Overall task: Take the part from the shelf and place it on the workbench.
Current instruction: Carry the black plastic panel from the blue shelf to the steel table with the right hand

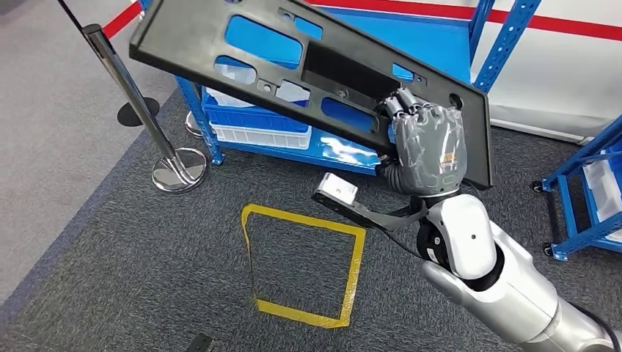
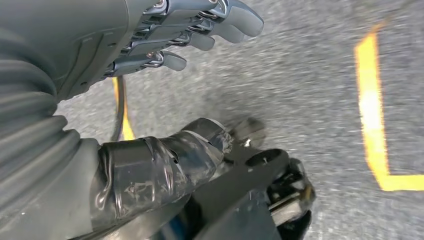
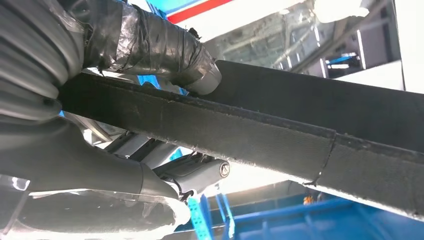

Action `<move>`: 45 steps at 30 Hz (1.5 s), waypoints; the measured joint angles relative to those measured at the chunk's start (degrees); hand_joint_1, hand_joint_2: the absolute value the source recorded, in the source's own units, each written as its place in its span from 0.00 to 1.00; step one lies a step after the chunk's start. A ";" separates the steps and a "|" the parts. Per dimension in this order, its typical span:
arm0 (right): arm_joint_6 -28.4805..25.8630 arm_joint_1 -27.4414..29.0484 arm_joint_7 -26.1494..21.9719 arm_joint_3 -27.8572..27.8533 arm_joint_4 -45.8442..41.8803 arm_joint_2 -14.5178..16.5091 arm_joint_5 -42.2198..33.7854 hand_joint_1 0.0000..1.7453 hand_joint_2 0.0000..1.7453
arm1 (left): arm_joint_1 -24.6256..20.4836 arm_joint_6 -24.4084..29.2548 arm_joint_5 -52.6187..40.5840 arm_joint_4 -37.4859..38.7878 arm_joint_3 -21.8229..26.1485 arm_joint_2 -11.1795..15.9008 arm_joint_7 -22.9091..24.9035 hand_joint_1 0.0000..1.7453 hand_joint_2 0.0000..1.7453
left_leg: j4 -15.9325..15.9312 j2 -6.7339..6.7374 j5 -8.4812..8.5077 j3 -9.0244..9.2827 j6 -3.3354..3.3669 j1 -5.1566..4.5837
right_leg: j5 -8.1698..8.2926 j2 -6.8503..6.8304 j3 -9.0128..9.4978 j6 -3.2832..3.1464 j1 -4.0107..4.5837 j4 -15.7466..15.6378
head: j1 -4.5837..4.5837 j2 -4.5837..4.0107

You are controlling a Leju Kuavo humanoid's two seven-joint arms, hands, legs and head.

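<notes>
Right hand [image 1: 425, 150] at the end of the silver arm, fingers [image 1: 402, 105] curled over the edge of the long black part [image 1: 220, 37], part held tilted in the air, yellow tape square [image 1: 304, 264] on the grey carpet below, left hand [image 2: 150, 35] hanging over that carpet with fingers [image 2: 210, 25] loosely spread and holding nothing, blue shelf [image 1: 257, 139] beyond.

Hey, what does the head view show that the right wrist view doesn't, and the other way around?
Head view alone: the whole long black plastic panel with cut-out windows, tilted, the yellow tape square on the grey carpet, the chrome stanchion post. Right wrist view alone: the panel's rough edge up close, the tape-wrapped thumb lying on one face. Both: the right hand holding the panel, blue shelving behind.
</notes>
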 joint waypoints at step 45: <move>-1.04 0.88 -3.11 -1.17 0.78 -2.01 2.63 1.00 1.00 | 0.30 2.87 4.75 -1.51 1.29 1.46 -4.01 0.00 1.00 | -11.94 -3.40 5.04 5.27 4.10 -1.58 | -5.21 2.25 -4.85 1.50 -0.03 12.57 | 0.38 0.00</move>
